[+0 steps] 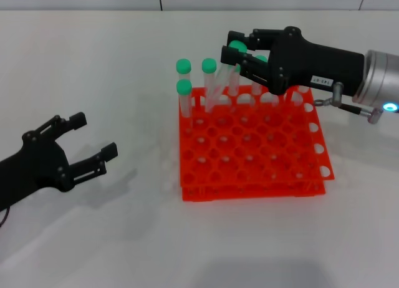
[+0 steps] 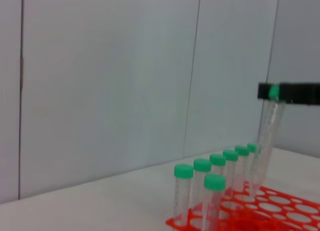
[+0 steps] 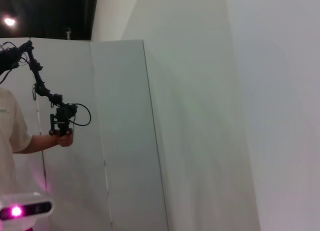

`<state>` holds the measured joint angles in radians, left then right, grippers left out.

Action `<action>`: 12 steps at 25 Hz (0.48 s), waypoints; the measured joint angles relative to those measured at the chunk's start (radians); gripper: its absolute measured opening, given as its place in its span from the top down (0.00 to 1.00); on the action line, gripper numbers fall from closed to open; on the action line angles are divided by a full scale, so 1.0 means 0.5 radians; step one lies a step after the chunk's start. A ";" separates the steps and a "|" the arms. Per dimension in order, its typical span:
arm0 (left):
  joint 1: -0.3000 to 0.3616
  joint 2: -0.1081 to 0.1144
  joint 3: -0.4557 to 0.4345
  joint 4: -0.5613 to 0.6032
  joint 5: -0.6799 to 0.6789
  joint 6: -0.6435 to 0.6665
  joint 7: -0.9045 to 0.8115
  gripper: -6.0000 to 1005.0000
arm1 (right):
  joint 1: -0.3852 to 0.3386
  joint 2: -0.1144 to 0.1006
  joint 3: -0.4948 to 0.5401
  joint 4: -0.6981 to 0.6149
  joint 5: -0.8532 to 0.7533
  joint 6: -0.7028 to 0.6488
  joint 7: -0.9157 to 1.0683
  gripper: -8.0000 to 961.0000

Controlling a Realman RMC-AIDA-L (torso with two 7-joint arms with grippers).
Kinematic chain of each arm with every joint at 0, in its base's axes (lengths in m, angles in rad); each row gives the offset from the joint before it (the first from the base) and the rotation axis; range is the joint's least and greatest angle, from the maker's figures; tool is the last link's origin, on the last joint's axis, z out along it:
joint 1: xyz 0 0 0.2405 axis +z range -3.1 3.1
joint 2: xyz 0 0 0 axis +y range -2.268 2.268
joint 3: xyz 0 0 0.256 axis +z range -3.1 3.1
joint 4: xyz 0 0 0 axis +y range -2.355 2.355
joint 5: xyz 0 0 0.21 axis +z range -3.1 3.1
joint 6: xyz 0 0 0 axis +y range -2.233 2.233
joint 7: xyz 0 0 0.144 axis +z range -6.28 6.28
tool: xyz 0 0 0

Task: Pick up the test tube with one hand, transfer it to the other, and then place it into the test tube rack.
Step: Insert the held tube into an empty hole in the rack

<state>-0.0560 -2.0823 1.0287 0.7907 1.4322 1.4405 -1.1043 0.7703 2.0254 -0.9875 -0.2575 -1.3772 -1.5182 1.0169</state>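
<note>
**Holding a tube over the rack's far row**

Reaching in from the near left, the left gripper (image 1: 84, 144) sits low over the white table (image 1: 124, 238), its black fingers spread apart and holding nothing; its arm is cut off by the picture's edge. Bare tabletop lies all around it, and it is well apart from the test tube rack (image 1: 249, 157).

The orange-red rack sits mid-table, its near rows of holes vacant. Green-capped tubes (image 1: 183, 88) stand upright along its far left corner; in the left wrist view they form a receding line (image 2: 217, 161), and the count at the far end is hard to make out.

Over the rack's far edge, the right gripper (image 1: 240, 57) comes in from the right on a level, outstretched arm, white label showing on its black body. Its fingers are closed on the test tube (image 2: 266, 136), pinching it at the green cap. The tube hangs tilted, lower end at the far row; whether it has entered a hole cannot be told. The gripper hides several far-row tubes in the head view.

The right wrist view shows wall panels and a person (image 3: 12, 136) at the side, partly cut off.
</note>
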 joint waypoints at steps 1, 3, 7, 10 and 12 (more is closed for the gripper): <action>0.007 -0.002 -0.001 -0.023 -0.001 0.000 0.030 0.11 | 0.015 0.000 0.000 0.000 -0.001 0.006 0.008 0.73; 0.011 -0.003 -0.007 -0.080 -0.009 -0.002 0.103 0.11 | 0.038 -0.001 -0.001 0.000 -0.003 0.019 0.026 0.73; 0.011 -0.001 -0.011 -0.128 -0.014 -0.012 0.154 0.11 | 0.079 0.004 -0.066 -0.001 0.000 0.103 0.042 0.73; 0.006 0.001 -0.013 -0.138 -0.012 -0.017 0.150 0.11 | 0.098 0.007 -0.103 -0.001 0.005 0.175 0.039 0.73; 0.004 0.002 -0.014 -0.139 -0.012 -0.019 0.143 0.11 | 0.100 0.007 -0.109 0.002 0.009 0.204 0.031 0.73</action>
<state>-0.0541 -2.0813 1.0217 0.7214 1.4263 1.4312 -1.0325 0.8205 2.0289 -1.0419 -0.2567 -1.3725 -1.4164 1.0324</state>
